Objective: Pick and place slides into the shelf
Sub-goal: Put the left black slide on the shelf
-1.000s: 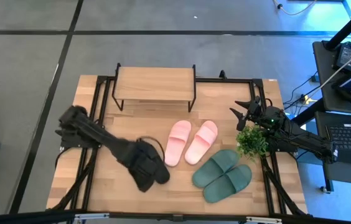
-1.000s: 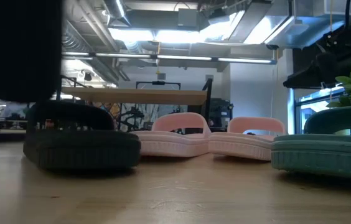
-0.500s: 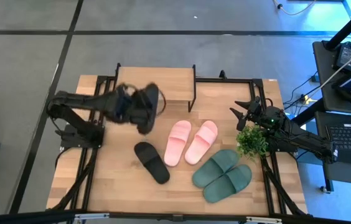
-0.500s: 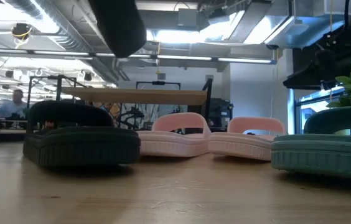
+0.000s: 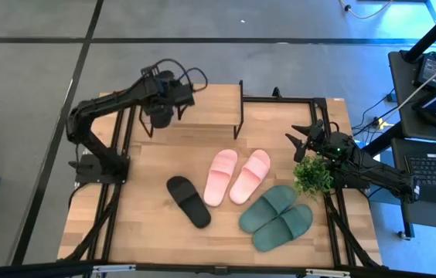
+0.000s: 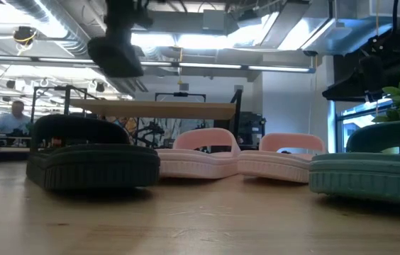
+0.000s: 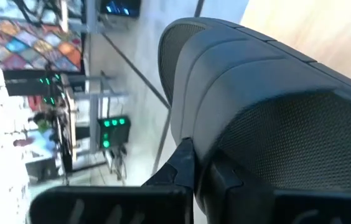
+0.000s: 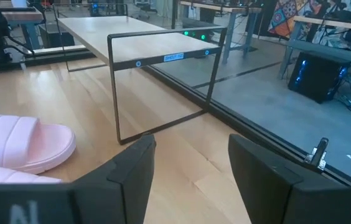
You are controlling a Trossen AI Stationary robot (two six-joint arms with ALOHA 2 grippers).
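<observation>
Progress is small: the left gripper [image 5: 161,116], closed on one black slide [image 7: 269,118], holds it above the shelf [image 5: 210,106] top's left end, while five slides wait on the table [image 5: 141,224] and the right gripper [image 8: 191,171] rests open.

Wooden bench [image 5: 133,224] carries the shelf [image 5: 202,104] at far centre, one black slide [image 5: 188,201], two pink slides [image 5: 237,176], two green slides [image 5: 277,217], and a plant [image 5: 313,177] at right.

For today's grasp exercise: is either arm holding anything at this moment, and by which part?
The left gripper holds a black slide above the shelf's left end; its fingers pinch what looks like the edge. The right gripper, beside the plant, holds nothing.
</observation>
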